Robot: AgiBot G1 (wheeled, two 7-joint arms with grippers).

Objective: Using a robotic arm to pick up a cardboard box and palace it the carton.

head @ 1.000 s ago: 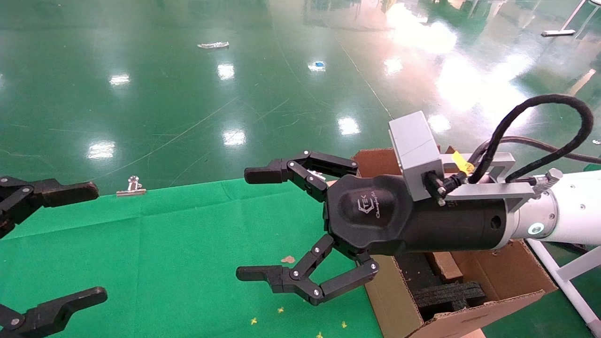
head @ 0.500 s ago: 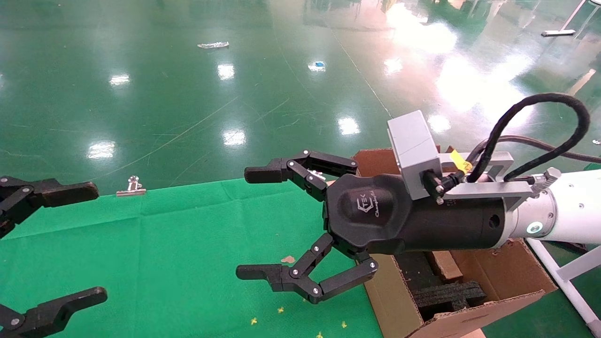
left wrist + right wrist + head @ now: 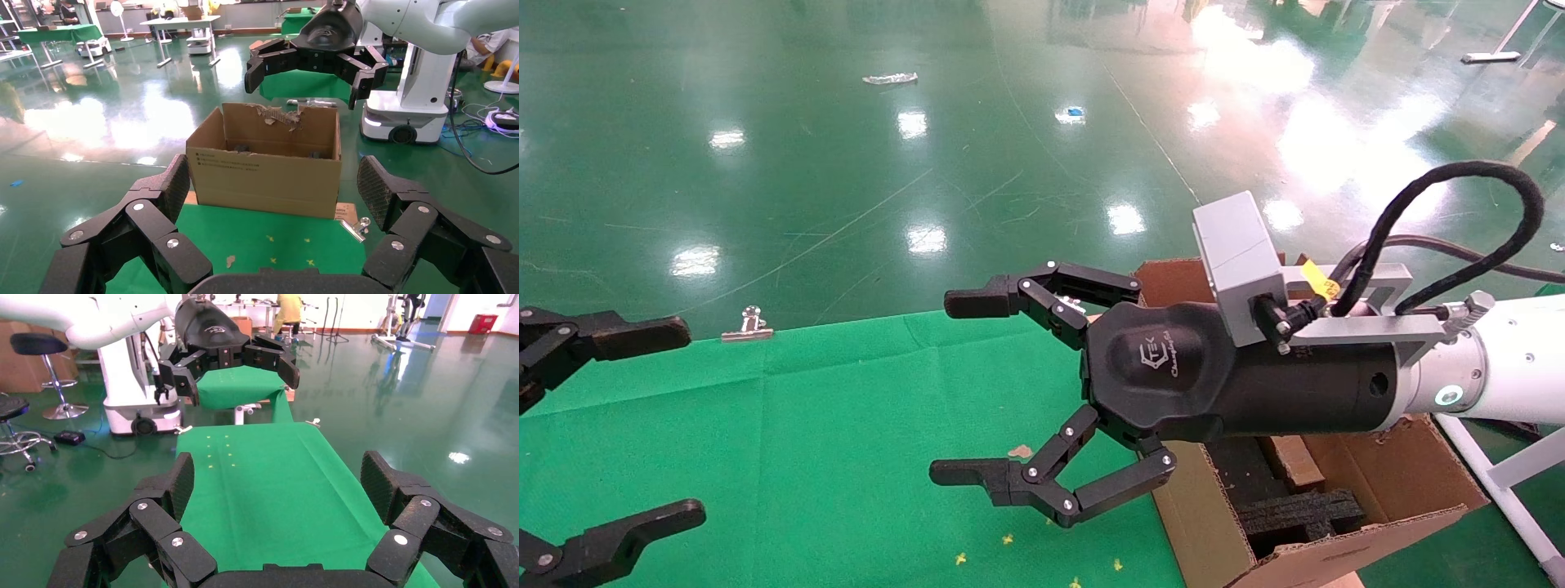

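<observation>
My right gripper point(image 3: 956, 388), on the white robotic arm point(image 3: 1508, 367) with its grey camera box and looping black cable, is open and empty above the green cloth, just left of the carton point(image 3: 1336, 555). The carton stands at the table's right end with torn flaps and black foam point(image 3: 1303, 510) inside. A narrow brown cardboard box point(image 3: 1291, 461) lies inside the carton beside the foam, mostly hidden under my arm. In the left wrist view the carton point(image 3: 269, 165) stands ahead, with the right gripper point(image 3: 312, 73) above it. My left gripper point(image 3: 682, 420) is open and empty at the left edge.
The green cloth table point(image 3: 805, 425) carries a small brown scrap point(image 3: 1020, 451) and yellow marks. A metal binder clip point(image 3: 748, 325) grips the far cloth edge; another clip point(image 3: 358, 228) sits by a flat cardboard sheet point(image 3: 346, 211) under the carton. Glossy green floor lies beyond.
</observation>
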